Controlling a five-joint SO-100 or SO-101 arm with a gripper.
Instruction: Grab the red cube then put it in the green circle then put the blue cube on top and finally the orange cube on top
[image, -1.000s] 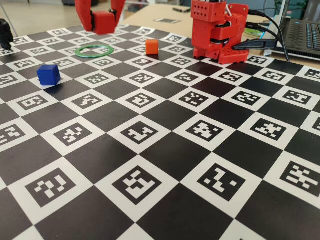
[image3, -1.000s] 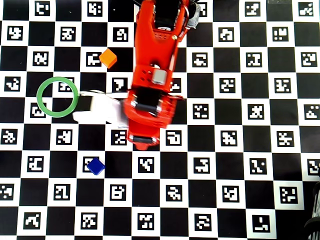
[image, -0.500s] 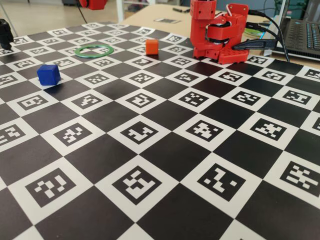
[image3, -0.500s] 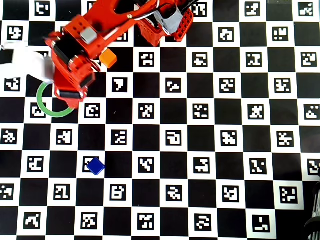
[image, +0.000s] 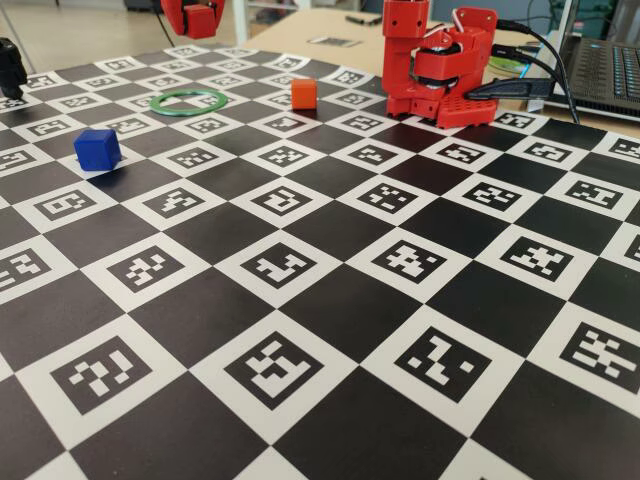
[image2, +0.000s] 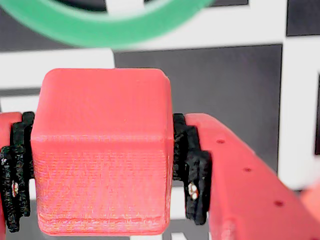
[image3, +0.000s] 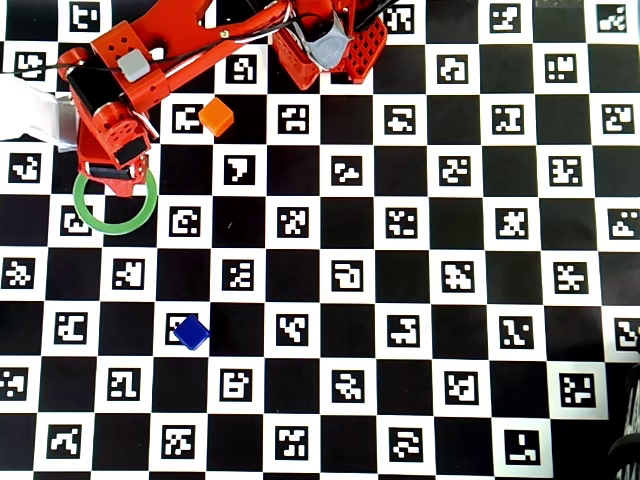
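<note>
Hand (image2: 102, 185) squeezes the red cube (image2: 102, 170) tight between both fingers, up above the green circle (image3: 115, 205). Blue cube (image3: 189, 331) and orange cube (image3: 215, 117) sit apart.

A checkerboard mat (image3: 400, 300) of black squares and white squares printed with black code markers covers the table. Taking the green circle (image3: 115, 200) as landmark in the overhead view: it lies flat on the mat, the orange cube (image3: 215, 116) rests up and right of it, the blue cube (image3: 189, 331) below and right, and the arm's red base (image3: 330, 45) stands farther right at the mat's top edge.
</note>
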